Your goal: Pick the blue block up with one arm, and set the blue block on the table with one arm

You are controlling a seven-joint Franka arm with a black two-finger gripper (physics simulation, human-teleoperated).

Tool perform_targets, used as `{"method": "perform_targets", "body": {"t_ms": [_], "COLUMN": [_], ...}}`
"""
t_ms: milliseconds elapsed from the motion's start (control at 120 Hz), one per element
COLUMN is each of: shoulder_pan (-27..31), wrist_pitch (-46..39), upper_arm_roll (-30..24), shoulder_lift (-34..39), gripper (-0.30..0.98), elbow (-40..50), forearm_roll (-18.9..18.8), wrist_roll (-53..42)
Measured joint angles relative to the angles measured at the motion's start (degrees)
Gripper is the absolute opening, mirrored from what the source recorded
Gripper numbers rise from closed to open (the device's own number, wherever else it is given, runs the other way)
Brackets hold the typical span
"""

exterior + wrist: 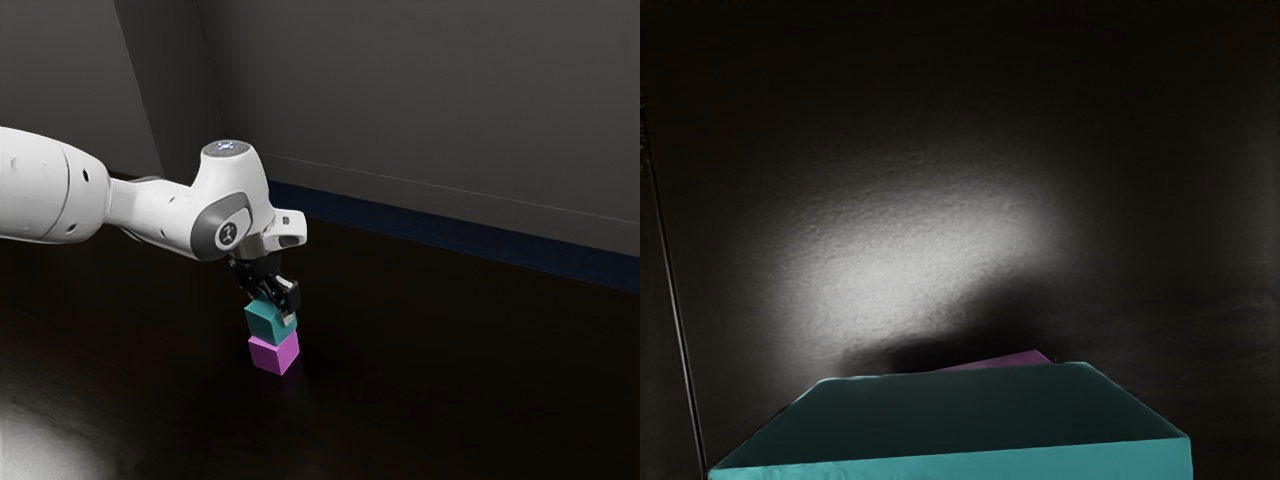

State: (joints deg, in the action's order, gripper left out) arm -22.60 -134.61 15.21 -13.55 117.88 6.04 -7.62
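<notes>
1. Blue block (268, 322), a teal cube with flat faces and straight edges, sits near the middle of the exterior view, under the gripper (274, 308) and over the magenta block (274, 355).
2. The gripper is black and points down at the blue block. Its lower end overlaps the cube's upper part in the exterior view; I cannot tell whether it is open or gripping the cube.
3. In that view the 2 blocks form a stack, slightly out of line with each other; whether their faces touch is too small to tell.
4. Along the lower edge of the wrist view, the blue block shows 1 dark teal face and 1 brighter strip. A purple corner of the magenta block peeks out just past its edge.
5. The white arm (155, 205) enters from the left of the exterior view, smooth and rounded, with a grey ring around 1 joint. That joint bears a dark logo, and the round cap above has a small lit mark; neither has writing I can read.
6. The counter (450, 380) is dark and glossy, with a pale sheen at the exterior view's lower left and fine grain around the wrist view's bright patch.
7. A plain grey wall (420, 110) fills the exterior view's upper right, above a navy strip (450, 235).
</notes>
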Motion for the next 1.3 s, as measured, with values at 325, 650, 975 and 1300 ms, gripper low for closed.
{"method": "perform_targets", "body": {"t_ms": [325, 650, 975, 1300], "shoulder_pan": [0.1, 0.0, 0.1, 0.1], "wrist_pitch": [0.4, 3.6, 4.4, 8.5], "upper_arm_roll": [-1.6, -6.5, -6.5, -4.4], "shoulder_lift": [-1.0, -21.3, -22.2, -12.3], "gripper": [0.36, 0.36, 0.54, 0.65], "elbow": [-4.7, -26.8, -27.2, -27.2], "forearm_roll": [-0.7, 1.8, 3.8, 3.1], "wrist_roll": [0.6, 0.4, -0.3, -1.1]}}
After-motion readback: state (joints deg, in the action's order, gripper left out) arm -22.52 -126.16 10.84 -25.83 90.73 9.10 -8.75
